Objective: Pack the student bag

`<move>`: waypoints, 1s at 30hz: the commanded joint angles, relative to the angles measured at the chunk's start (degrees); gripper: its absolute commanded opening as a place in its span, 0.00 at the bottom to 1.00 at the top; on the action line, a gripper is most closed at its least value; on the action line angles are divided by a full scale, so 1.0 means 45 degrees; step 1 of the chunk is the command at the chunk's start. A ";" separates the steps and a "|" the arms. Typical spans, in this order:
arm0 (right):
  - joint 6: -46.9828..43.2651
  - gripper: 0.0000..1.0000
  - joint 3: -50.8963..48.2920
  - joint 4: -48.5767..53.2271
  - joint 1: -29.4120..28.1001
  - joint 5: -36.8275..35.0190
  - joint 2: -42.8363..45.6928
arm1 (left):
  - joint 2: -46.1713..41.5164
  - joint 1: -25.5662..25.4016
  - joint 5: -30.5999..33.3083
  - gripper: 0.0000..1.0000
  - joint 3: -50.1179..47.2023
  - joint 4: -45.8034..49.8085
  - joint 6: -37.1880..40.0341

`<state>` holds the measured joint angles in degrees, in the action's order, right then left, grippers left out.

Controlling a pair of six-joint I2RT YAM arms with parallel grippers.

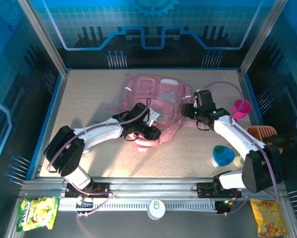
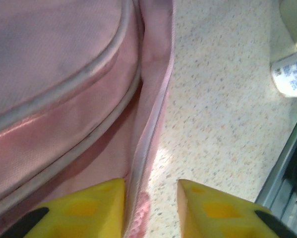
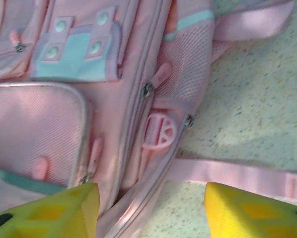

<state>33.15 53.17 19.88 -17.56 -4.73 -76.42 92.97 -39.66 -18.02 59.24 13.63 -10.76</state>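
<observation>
Pink student bag [image 1: 155,106] flat at mid-bench [image 1: 89,94]. Left fingers [image 2: 89,208] slightly apart astride its edge seam, right fingers [image 3: 247,208] wide above its side strap, gripping nothing. Magenta cup [image 1: 241,108], blue object [image 1: 222,155] and orange object [image 1: 261,133] lying outside, unpacked. Seemingly barely begun.

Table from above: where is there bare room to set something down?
Bare tabletop lies left of the student bag, and in front of it, between the left arm and right arm. The right side is crowded: magenta cup, orange item, blue item.
</observation>
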 commanded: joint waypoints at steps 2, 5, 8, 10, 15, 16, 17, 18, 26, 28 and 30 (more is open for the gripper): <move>0.1658 0.61 -0.0921 -0.0191 0.0114 0.1042 0.0774 | 0.0011 0.0036 0.0902 0.53 0.1044 0.0554 -0.0507; 0.2390 0.63 -0.1522 -0.0802 0.0118 0.1701 0.1209 | -0.0256 0.0124 0.1810 0.65 0.1243 0.1038 -0.1285; 0.2985 0.64 -0.1875 -0.1351 0.0111 0.2321 0.1276 | -0.0381 0.0437 0.2915 0.69 0.1371 0.1601 -0.3260; 0.3315 0.64 -0.2033 -0.1642 0.0042 0.2493 0.1212 | -0.0417 0.0738 0.3192 0.69 0.1295 0.1842 -0.5074; 0.3698 0.65 -0.2230 -0.2285 -0.0232 0.2616 0.0940 | -0.0503 0.0997 0.2657 0.69 0.0418 0.0623 -0.8719; 0.3720 0.65 -0.2187 -0.2308 -0.0291 0.2648 0.0832 | -0.0565 0.0996 0.2684 0.69 0.0172 0.0161 -0.9287; 0.3734 0.65 -0.2167 -0.2378 -0.0327 0.2710 0.0733 | -0.0631 0.0988 0.2812 0.68 -0.0044 -0.0213 -0.9832; 0.3754 0.65 -0.2149 -0.2457 -0.0383 0.2767 0.0639 | -0.0682 0.0992 0.2967 0.67 -0.0225 -0.0615 -1.0328; 0.3915 0.65 -0.2077 -0.2995 -0.0799 0.3148 -0.0004 | -0.0971 0.1013 0.3794 0.61 -0.1191 -0.1953 -1.2932; 0.3978 0.65 -0.2071 -0.3161 -0.0879 0.3275 -0.0156 | -0.0870 0.1032 0.3865 0.58 -0.1277 -0.2381 -1.3309; 0.4006 0.65 -0.2068 -0.3253 -0.0949 0.3293 -0.0237 | -0.0722 0.1039 0.3986 0.55 -0.1205 -0.2640 -1.3587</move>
<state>50.19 43.46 7.42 -20.93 8.71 -76.62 90.39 -35.24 -2.31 54.11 5.78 -67.11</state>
